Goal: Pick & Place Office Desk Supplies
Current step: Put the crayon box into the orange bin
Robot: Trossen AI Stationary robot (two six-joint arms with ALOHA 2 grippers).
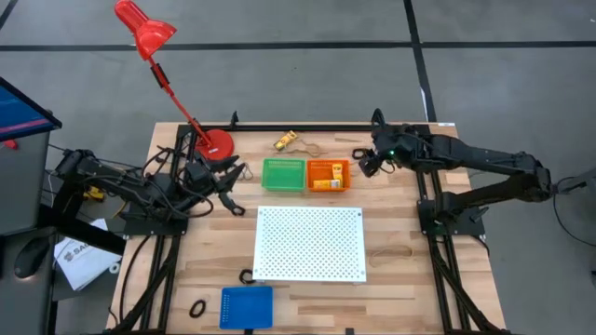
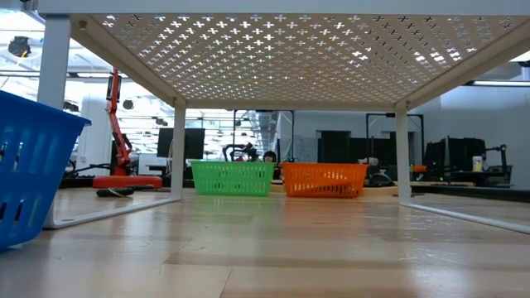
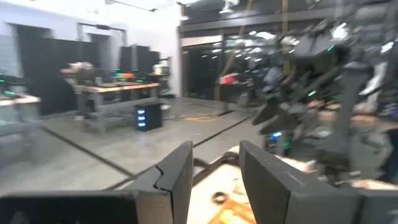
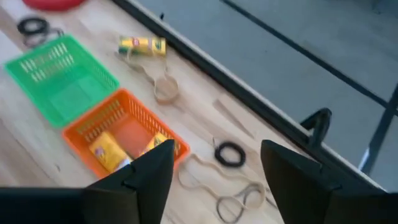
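office supplies lie scattered near the worktop's (image 1: 307,288) far edge: rubber bands (image 4: 239,198) and a black ring (image 4: 230,153) beside the orange tray (image 4: 127,134), which holds yellow blocks (image 4: 107,149). bands look limp and light; pinch a strand. right gripper (image 4: 214,171) hovers there, jaws apart, empty. left gripper (image 3: 214,177) waits, jaws partway apart. only the right wrist view shows the bands clearly.

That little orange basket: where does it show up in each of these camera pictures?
High view: orange basket sits near the table's far edge, just right of centre.
Low view: orange basket stands in the distance, right of centre.
Left wrist view: cannot tell; too blurred.
Right wrist view: orange basket lies low and left of centre, yellow blocks inside.
Shared landmark: the green basket right beside it.
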